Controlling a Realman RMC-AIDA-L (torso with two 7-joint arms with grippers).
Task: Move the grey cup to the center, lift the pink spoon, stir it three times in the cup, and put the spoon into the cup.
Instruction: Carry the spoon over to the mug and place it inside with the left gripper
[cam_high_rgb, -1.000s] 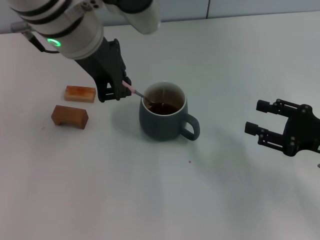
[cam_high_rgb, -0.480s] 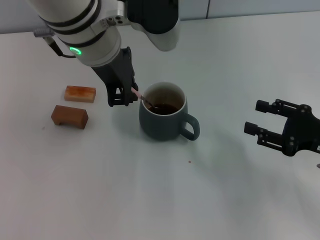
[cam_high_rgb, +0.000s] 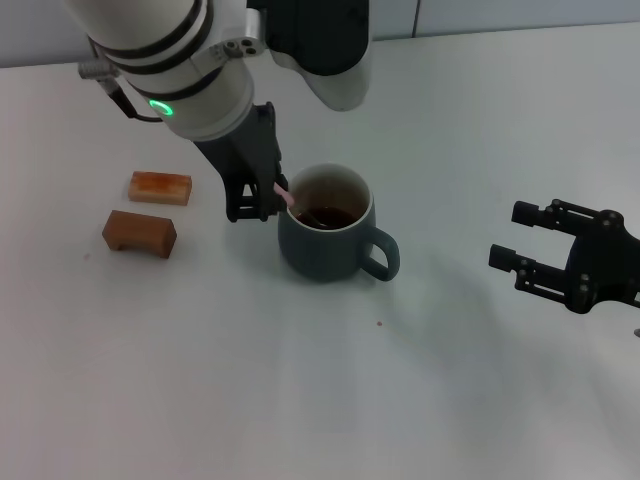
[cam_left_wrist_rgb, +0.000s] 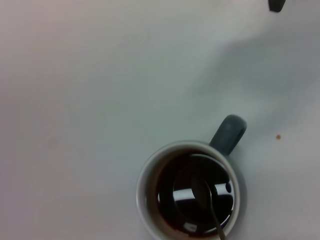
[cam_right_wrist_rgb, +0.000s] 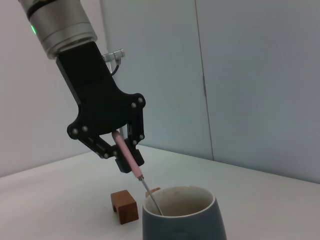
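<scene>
The grey cup (cam_high_rgb: 331, 238) stands mid-table with dark liquid and its handle toward the right; it also shows in the left wrist view (cam_left_wrist_rgb: 190, 192) and the right wrist view (cam_right_wrist_rgb: 181, 215). My left gripper (cam_high_rgb: 268, 196) is shut on the pink spoon (cam_high_rgb: 284, 194) at the cup's left rim. The spoon (cam_right_wrist_rgb: 128, 158) slants down, its metal neck and bowl (cam_left_wrist_rgb: 206, 196) dipped in the liquid. My right gripper (cam_high_rgb: 520, 238) is open and empty, low at the right, apart from the cup.
Two brown blocks lie left of the cup: a lighter one (cam_high_rgb: 160, 187) farther back and a darker one (cam_high_rgb: 139, 233) nearer. One block (cam_right_wrist_rgb: 125, 206) shows behind the cup in the right wrist view.
My left gripper has moved right, closer to the cup's left rim, with the spoon in it. The spoon stands steeper in the liquid. The right arm has not moved.
</scene>
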